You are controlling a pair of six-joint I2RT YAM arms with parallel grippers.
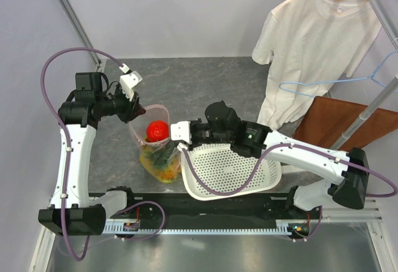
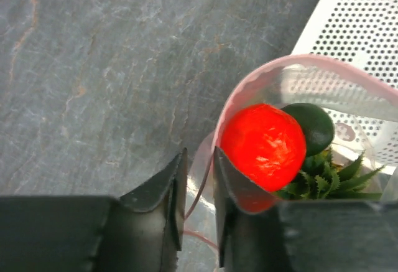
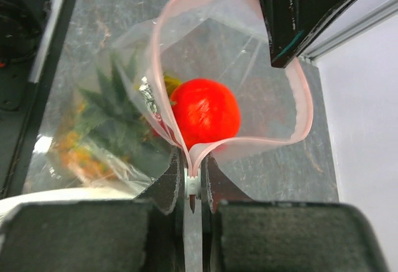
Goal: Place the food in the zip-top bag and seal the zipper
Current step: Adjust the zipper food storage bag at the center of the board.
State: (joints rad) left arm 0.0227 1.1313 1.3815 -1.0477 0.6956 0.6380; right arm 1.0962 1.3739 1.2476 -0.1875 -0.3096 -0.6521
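One avocado [image 2: 311, 126] touching the red fruit [image 2: 264, 144] shows only in left wrist view

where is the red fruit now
The red fruit is left of centre in the top view, in the open mouth of the zip-top bag, atop the other fruit, left of the white basket.

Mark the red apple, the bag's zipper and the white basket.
red apple [image 2: 264, 144]: left wrist view, middle of its upper face.
zipper [image 3: 306, 104]: right wrist view, pink strip on the right side of the open mouth.
white basket [image 1: 231, 167]: top external view, bare perforated floor.
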